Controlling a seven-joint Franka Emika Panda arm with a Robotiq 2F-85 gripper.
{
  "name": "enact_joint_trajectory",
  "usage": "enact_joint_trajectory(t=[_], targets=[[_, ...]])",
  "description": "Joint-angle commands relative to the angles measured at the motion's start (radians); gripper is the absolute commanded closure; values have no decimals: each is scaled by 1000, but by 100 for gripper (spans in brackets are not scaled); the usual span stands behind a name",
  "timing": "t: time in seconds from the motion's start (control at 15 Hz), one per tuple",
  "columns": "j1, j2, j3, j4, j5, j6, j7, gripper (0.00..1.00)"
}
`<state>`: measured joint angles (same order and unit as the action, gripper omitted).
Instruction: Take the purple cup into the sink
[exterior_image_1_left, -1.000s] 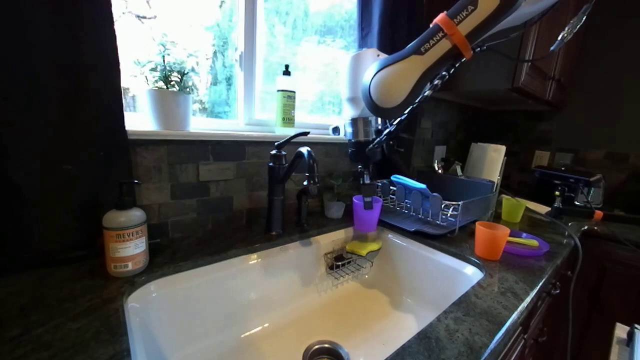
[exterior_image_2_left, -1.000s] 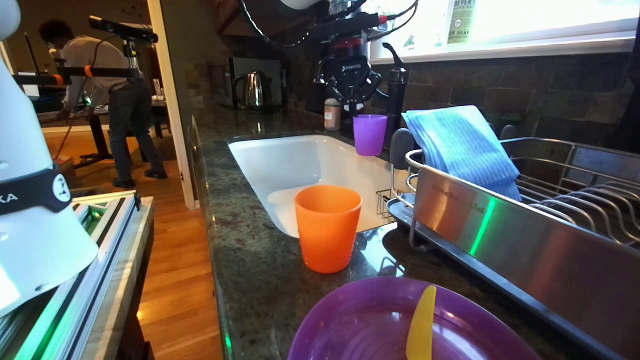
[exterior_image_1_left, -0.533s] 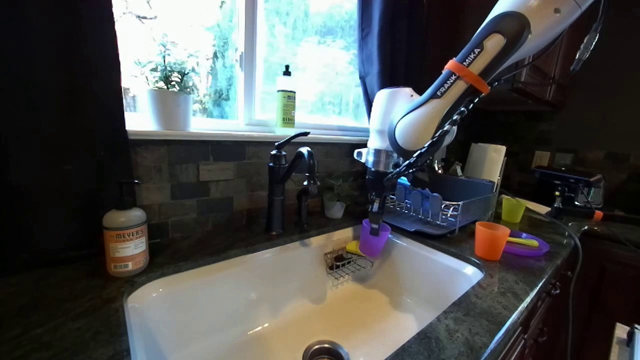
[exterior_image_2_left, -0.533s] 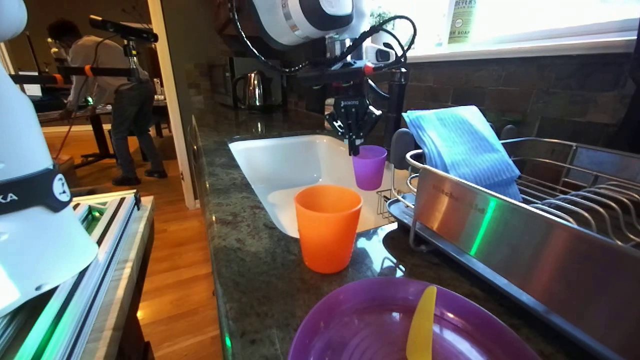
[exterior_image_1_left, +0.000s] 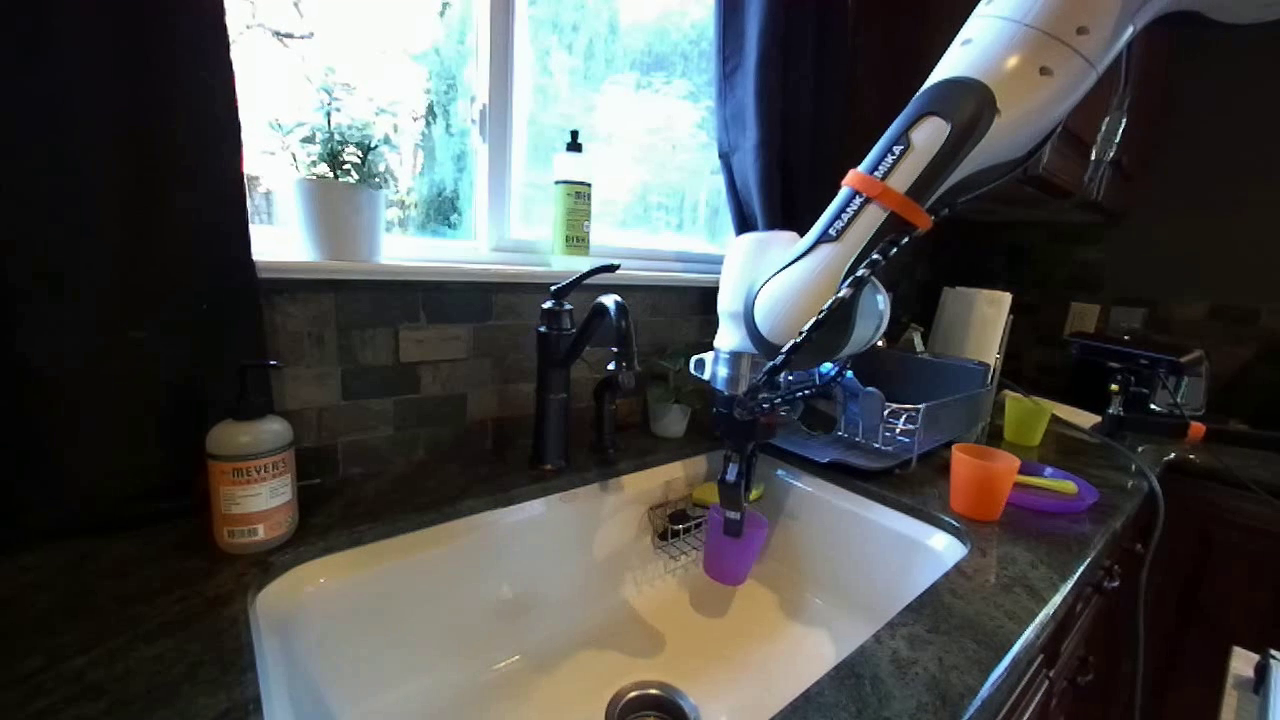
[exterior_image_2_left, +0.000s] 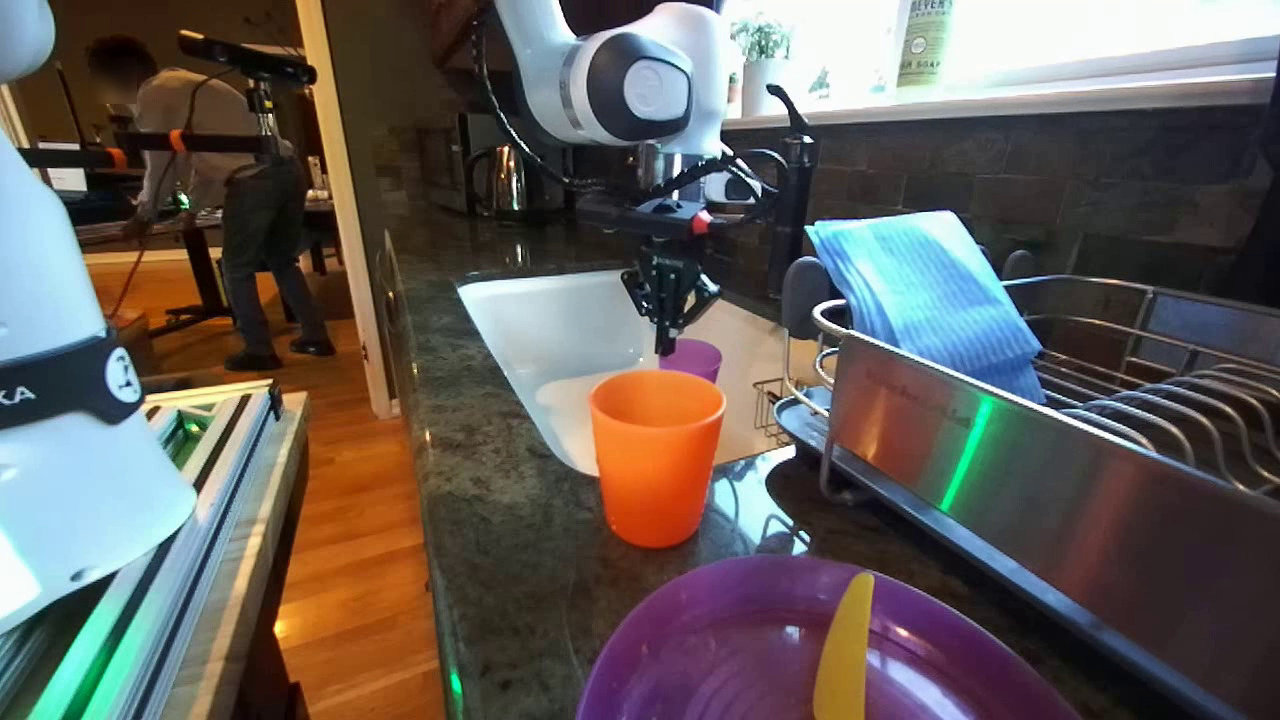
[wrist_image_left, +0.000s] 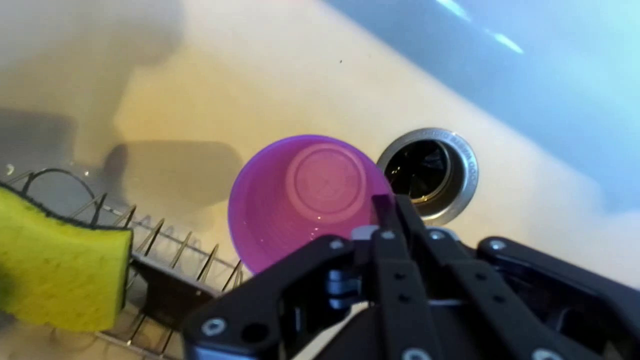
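"Purple plastic, smooth and tapering. Where do you see the purple cup (wrist_image_left: 295, 195)?"

"Right under the jaws, inside the sink (exterior_image_1_left: 430, 600), tipped slightly and hanging above its floor. The gripper (exterior_image_1_left: 735, 525) is pinched tight on the cup's wall, up by the rim."

"Glossy, that white basin, and rounded at the corners. What's near the jaws?"

"Thin metal bars: a wire caddy (exterior_image_1_left: 676, 538), and with it a yellow sponge (wrist_image_left: 60, 265), pitted and soft-looking. Lower than the jaws, in the basin floor, there's a round metal drain (wrist_image_left: 452, 175)."

"Count them for me."

"One caddy, one sponge, one drain. Three cups: the purple one in the jaws and, well apart from them on the dark speckled counter (exterior_image_2_left: 470, 450), a plain orange cup (exterior_image_2_left: 655, 470) and a lime-green cup (exterior_image_1_left: 1025, 420)."

"And that flat, round thing?"

"One purple plate (exterior_image_2_left: 720, 640), glossy, also well away from the jaws, with one yellow knife (exterior_image_2_left: 843, 650) lying on it."
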<state>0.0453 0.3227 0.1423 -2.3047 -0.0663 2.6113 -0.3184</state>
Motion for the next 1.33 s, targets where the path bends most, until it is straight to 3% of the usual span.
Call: enact_joint_trajectory(t=[0.0,0.67,1.2,1.27], targets=[[-2,13,1,6,0,-26,0,96],[9,147,-23,44,-5,-33,84,99],[131,222,-169,79,-149,-76,376,99],[134,227,-170,86,-152,-83,388,71]])
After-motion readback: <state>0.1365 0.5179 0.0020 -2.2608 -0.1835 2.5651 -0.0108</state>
